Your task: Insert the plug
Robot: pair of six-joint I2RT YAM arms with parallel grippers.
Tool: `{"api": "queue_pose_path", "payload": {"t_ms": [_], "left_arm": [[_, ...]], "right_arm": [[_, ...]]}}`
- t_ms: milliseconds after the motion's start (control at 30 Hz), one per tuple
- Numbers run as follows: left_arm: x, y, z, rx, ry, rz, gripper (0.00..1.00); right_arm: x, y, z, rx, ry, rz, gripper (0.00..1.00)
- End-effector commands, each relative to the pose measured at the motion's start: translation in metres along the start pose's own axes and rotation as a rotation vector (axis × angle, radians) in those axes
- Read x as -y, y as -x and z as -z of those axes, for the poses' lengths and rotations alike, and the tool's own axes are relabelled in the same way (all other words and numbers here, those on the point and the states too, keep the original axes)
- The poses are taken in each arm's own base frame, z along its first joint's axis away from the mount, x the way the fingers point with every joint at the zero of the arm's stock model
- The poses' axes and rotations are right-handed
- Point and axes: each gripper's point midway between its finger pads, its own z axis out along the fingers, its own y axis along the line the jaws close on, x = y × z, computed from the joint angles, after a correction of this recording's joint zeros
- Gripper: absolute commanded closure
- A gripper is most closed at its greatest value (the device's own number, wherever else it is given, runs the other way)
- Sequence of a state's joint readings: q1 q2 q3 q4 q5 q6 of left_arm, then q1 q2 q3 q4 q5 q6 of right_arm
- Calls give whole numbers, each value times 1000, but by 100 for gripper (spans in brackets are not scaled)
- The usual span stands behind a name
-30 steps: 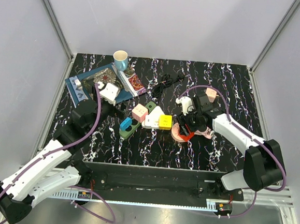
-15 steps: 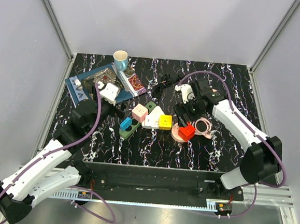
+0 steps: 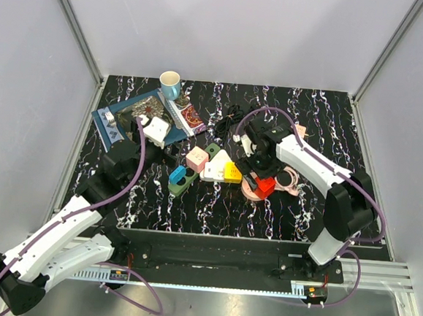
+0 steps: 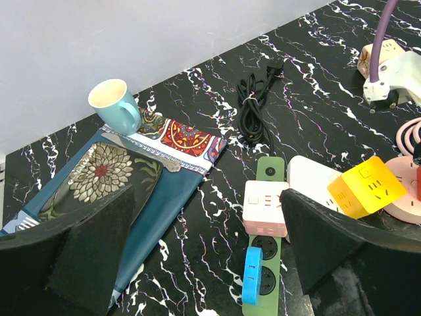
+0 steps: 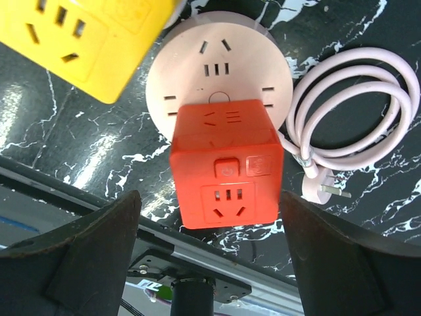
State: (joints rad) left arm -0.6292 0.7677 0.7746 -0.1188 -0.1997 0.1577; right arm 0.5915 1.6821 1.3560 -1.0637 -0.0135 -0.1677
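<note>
The right gripper [image 5: 210,201] hangs with its jaws spread wide, gripping nothing. The red cube adapter [image 5: 227,172] sits between the fingers, apart from both, resting on the edge of the pink round socket [image 5: 220,59]. A yellow cube adapter [image 5: 72,39] lies just beside that socket. The left gripper [image 4: 207,197] is likewise wide open and empty, near the green power strip [image 4: 263,280]
</note>
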Motion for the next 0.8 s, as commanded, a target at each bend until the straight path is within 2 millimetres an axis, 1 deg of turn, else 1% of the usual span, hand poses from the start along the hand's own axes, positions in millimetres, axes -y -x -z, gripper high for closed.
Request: {"api": "queue_pose_path", "payload": {"t_ms": [0,100,200,267,400,433,467,533,567,633,667,733,767], "left_arm": [[-8,12,0,44,34,-5,1],[-7,12,1,46,31,-3,1],[-7,13,1,50,28,-1,1],[-7,14,1,52,26,1,1],[-7,13,1,50,26,-2,1],[-7,14,1,53,26,0,1],[-7,14,1,52,26,-1,1],[-7,14,2,53,26,0,1],[-7,13,2,52,26,-1,1],[-7,13,2,52,27,-2,1],[-7,13,1,50,27,-1,1],[-7,13,2,51,29,-2,1],[-7,13,1,50,29,-2,1]], "right_arm": [[12,0,4,-28,-91,-25,10],[14,-3,1,-43,-110,-15,12],[14,1,4,-23,-106,-18,12],[13,1,2,-26,-104,-12,15],[11,-4,-8,-56,-84,6,17],[10,-5,-10,-60,-74,15,18],[8,-9,-13,-74,-65,20,22],[5,-14,-18,-93,-44,29,27],[4,-18,-21,-107,-36,33,35],[1,-25,-25,-126,-18,48,49],[0,-31,-28,-143,-11,52,60],[-2,-37,-32,-160,7,70,73],[-3,-44,-35,-177,9,76,79]]}}
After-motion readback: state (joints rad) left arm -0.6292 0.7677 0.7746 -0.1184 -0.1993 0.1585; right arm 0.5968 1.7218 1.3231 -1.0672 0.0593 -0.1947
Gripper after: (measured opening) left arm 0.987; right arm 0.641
